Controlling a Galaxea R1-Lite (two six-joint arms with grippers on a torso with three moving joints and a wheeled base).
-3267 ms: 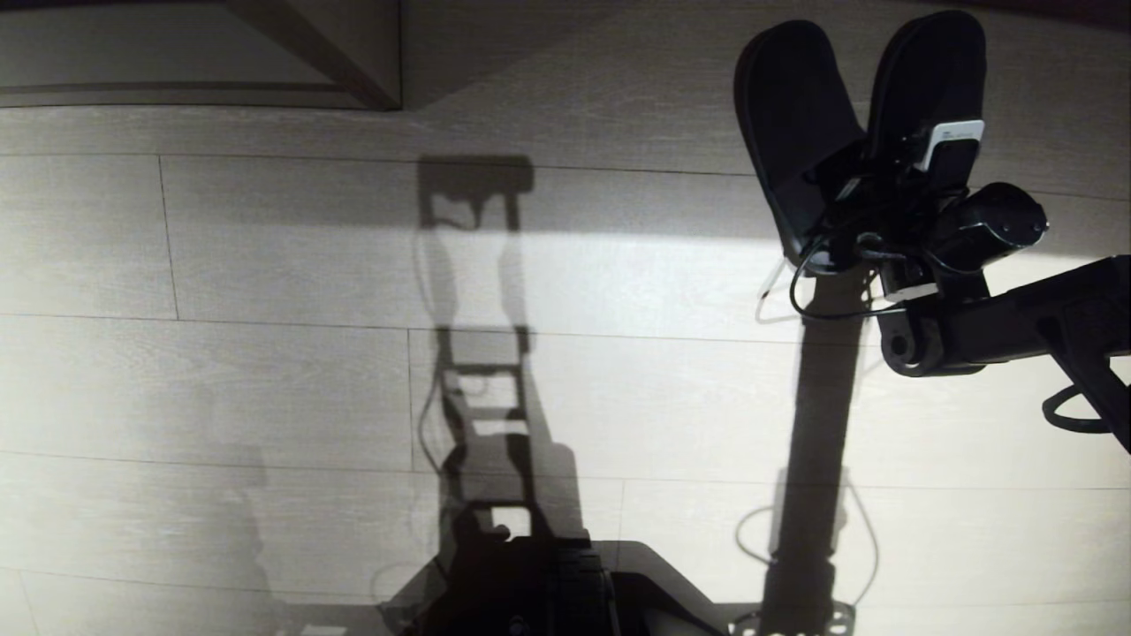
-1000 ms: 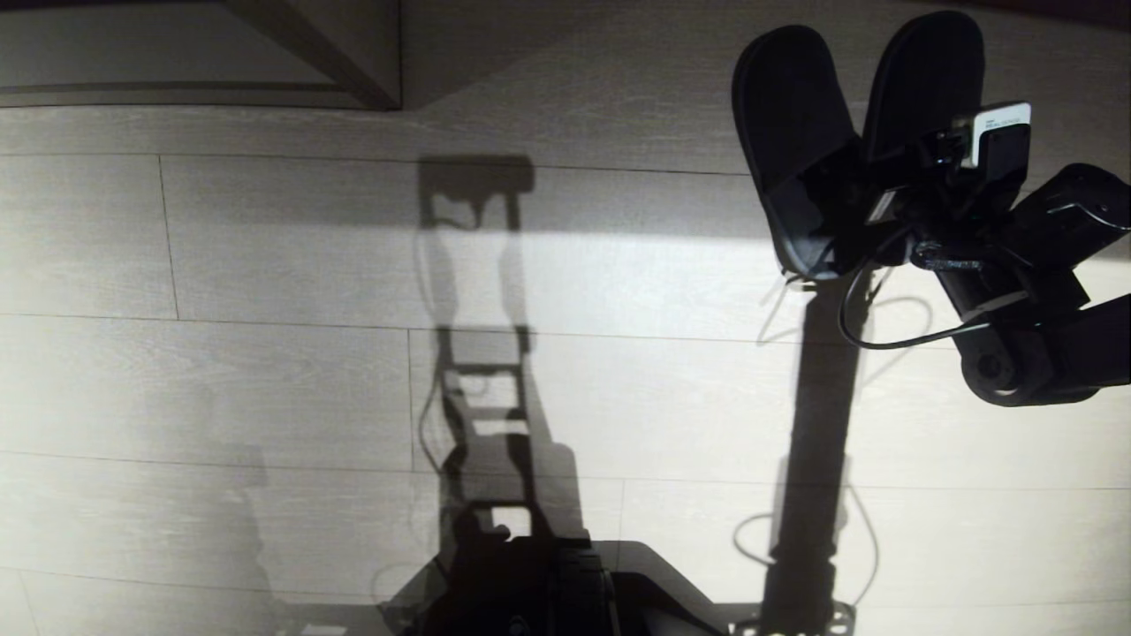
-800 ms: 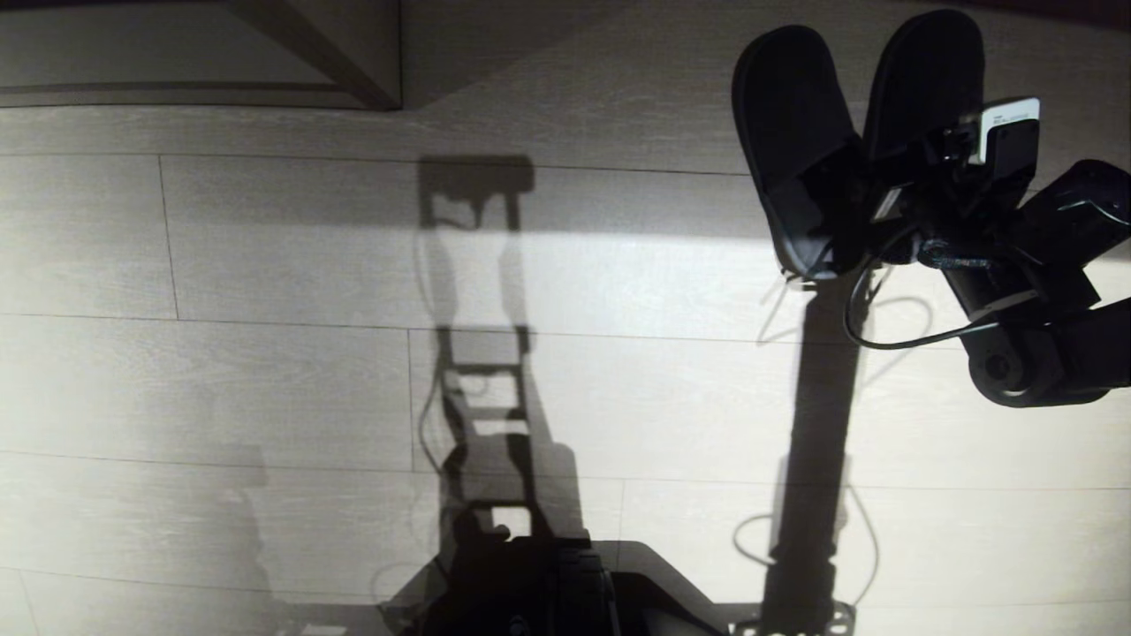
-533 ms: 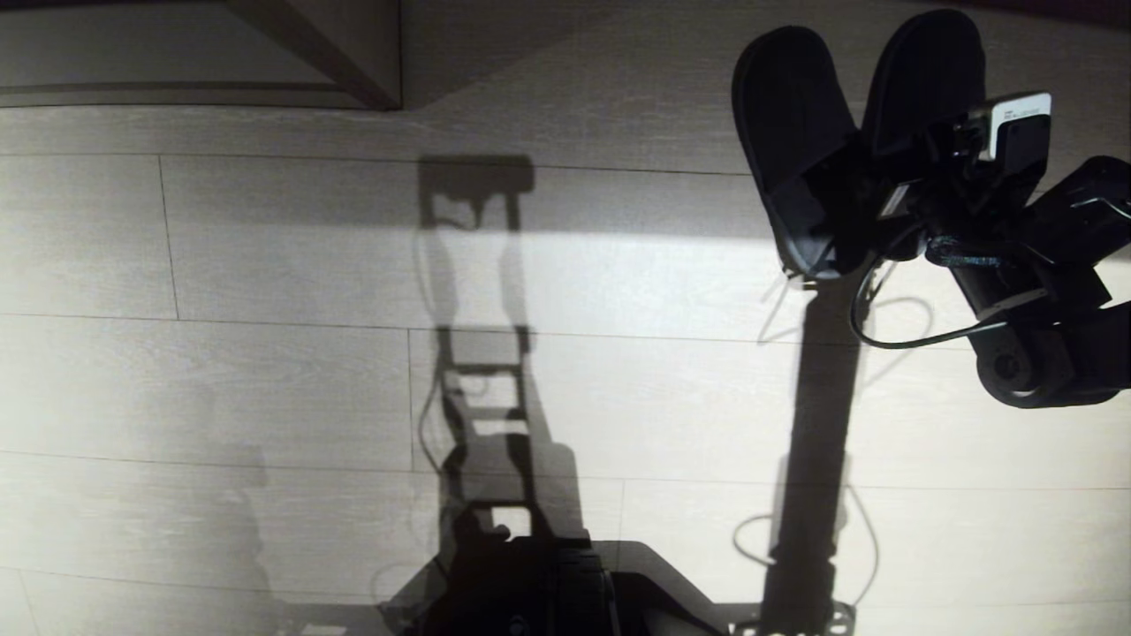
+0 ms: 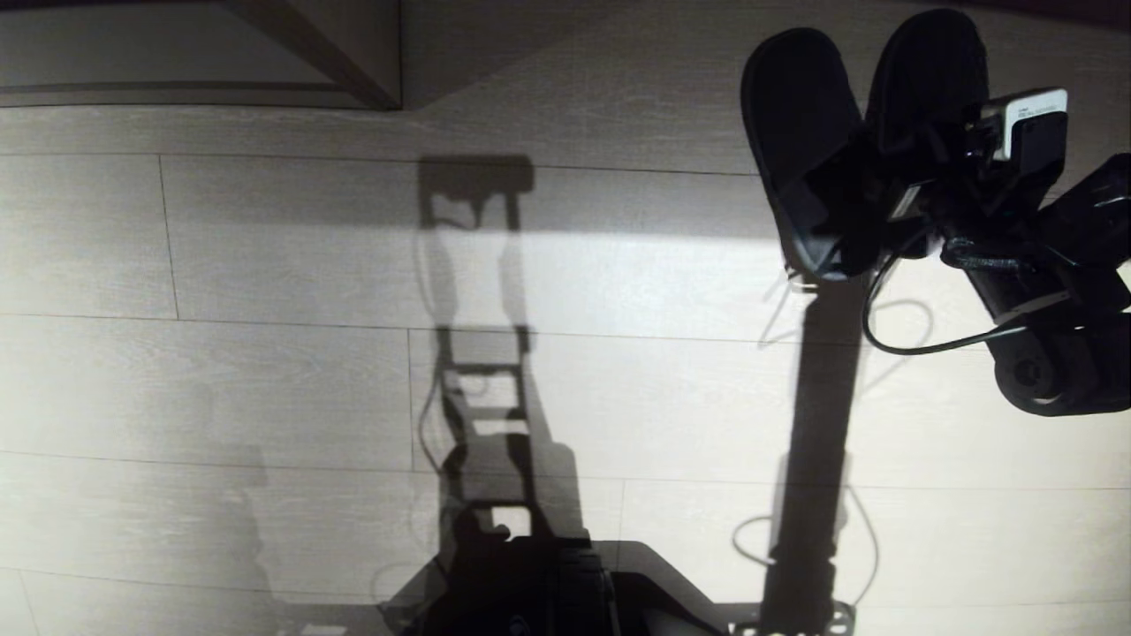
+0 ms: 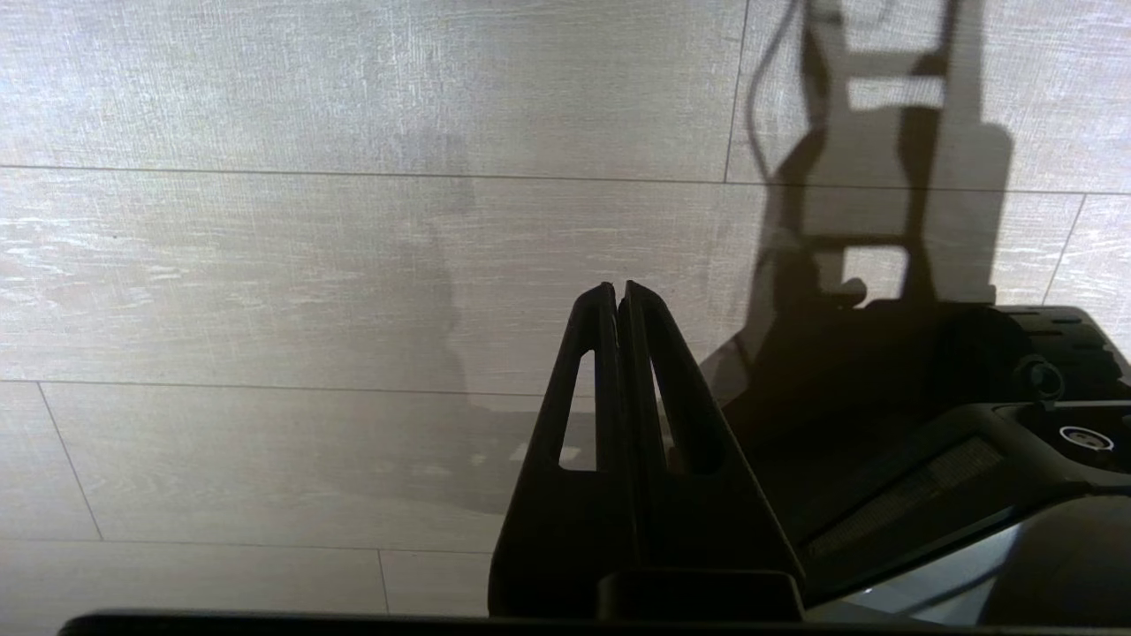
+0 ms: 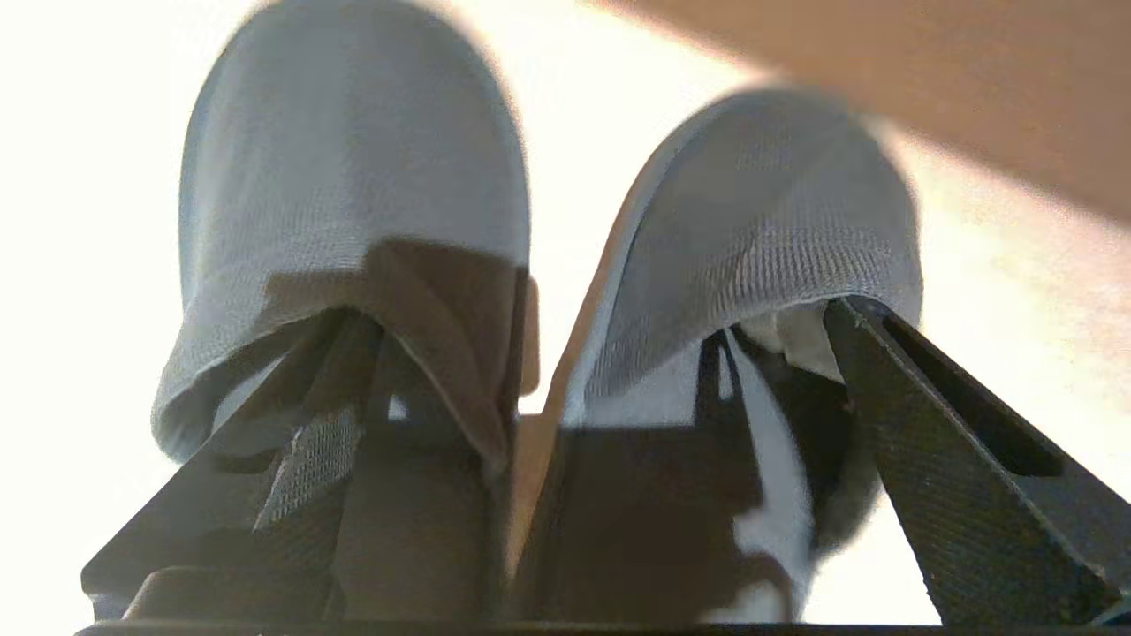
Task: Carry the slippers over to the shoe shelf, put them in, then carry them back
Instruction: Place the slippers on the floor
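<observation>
The slippers [image 5: 861, 132] lie side by side on the pale plank floor [image 5: 292, 380] at the far right of the head view, toes pointing away from the robot and splayed a little apart, heels close together. The right pincer [image 7: 574, 442] is at their heel ends, spread wide: in the right wrist view one finger [image 7: 937, 459] reaches into the opening of one slipper, touching its fabric edge, while the other finger sits in or at the mouth of the second slipper (partly lost in shadow, so I cannot tell whether it touches). The fingers are released rather than clenched and pinch nothing between them. The right arm [image 5: 1051, 291] comes in from the right edge of the head view with a loose cable hanging below it. The left pincer [image 6: 618, 296] hangs beside the robot's dark base [image 6: 972, 424], above bare floor, its two fingers pressed together and empty. A pale board with a dark strip [image 5: 177, 62] runs along the far left corner.
</observation>
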